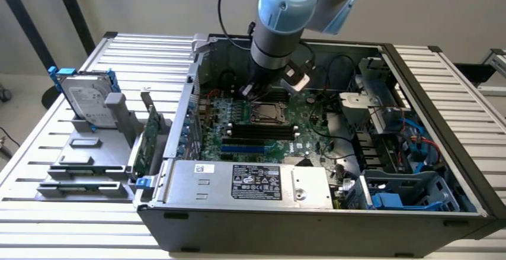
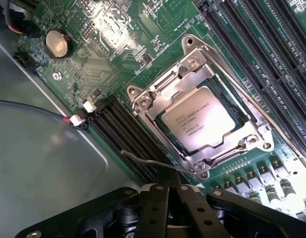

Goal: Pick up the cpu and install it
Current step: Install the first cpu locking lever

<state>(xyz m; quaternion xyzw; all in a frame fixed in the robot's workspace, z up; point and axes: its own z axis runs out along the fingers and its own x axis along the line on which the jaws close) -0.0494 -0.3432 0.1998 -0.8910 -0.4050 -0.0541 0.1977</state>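
Note:
The cpu point(image 2: 205, 119), a small square chip with a silvery top plate, lies flat inside the metal socket frame point(image 2: 143, 99) on the green motherboard point(image 2: 118, 34). In the exterior view the cpu point(image 1: 269, 113) sits in the middle of the board, inside the open computer case point(image 1: 316, 224). My gripper point(image 2: 167, 198) hangs just above and beside the socket, its dark fingers pressed together with nothing between them. In the exterior view the gripper point(image 1: 255, 93) is right at the socket's far edge, under the grey arm. A thin wire lever point(image 2: 143, 159) lies by the socket's corner.
Black memory slots point(image 1: 265, 131) run beside the socket. A silver power supply point(image 1: 245, 180) fills the case's near side, with blue drive bays point(image 1: 403, 198) at the exterior view's right. Outside the case stand a hard drive with blue rails point(image 1: 87, 100) and a green card point(image 1: 146, 144).

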